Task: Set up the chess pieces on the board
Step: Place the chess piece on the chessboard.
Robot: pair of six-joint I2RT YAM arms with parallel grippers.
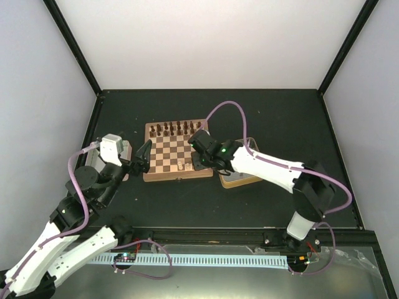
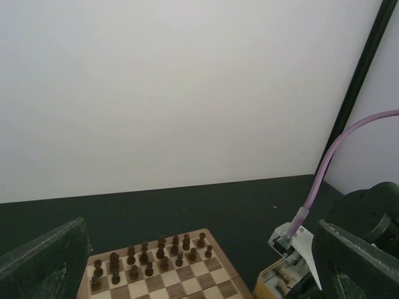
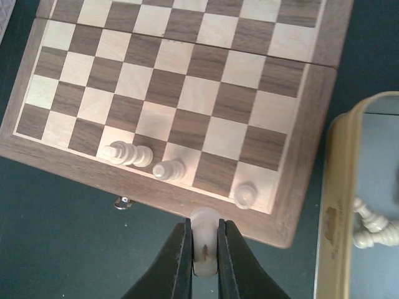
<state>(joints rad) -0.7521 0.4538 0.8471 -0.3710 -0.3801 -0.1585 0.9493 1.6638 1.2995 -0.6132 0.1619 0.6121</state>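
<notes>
Dark counter [image 1: 249,112], white walls [image 1: 212,43]. Board [image 1: 163,159] mid-counter: dark men [image 1: 177,129] ranked far side, only three pale pieces [image 3: 169,169] on near row. Right fingers [image 3: 176,261] clamp fourth pale piece [image 3: 204,219] above near frame. Left fingers [image 1: 144,151] wide, empty, beside board. More in tin [image 3: 330,187]; most placing left.

The left gripper [image 2: 206,232] has its dark jaws spread wide, one at each lower corner. Between them lies a square wooden checkered chessboard [image 2: 187,281] on the dark green tabletop [image 2: 156,205], with dark brown chessmen [image 2: 149,255] in two far rows. A gold-rimmed tin [image 2: 265,283] sits just right of it.
</notes>
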